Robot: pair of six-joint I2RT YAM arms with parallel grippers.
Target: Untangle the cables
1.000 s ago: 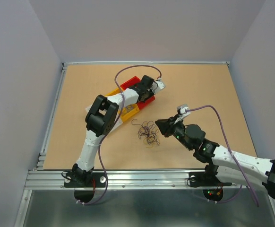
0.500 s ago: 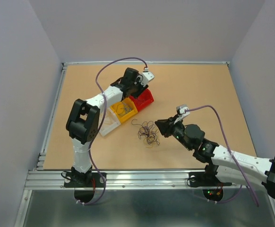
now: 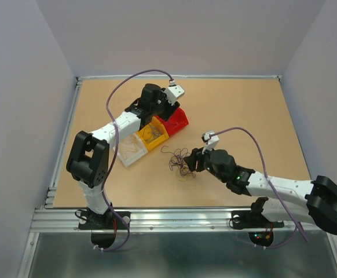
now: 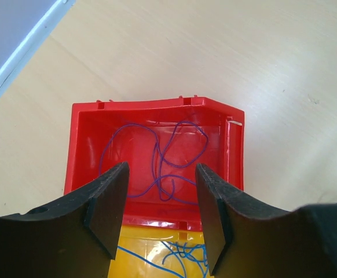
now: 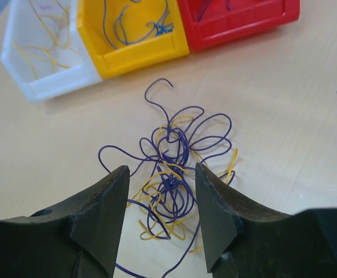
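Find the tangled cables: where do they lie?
In the top view the cables lie at the table's middle, just nearer than the yellow bin, with the open right gripper at their right edge.

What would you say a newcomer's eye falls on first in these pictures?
The loose tangle of hair-thin purple and yellow wires at the tan tabletop's centre, with the right arm's fingers open over it. Behind it sits a row of plastic bins, white, yellow and red, the left arm's fingers open over the red bin.
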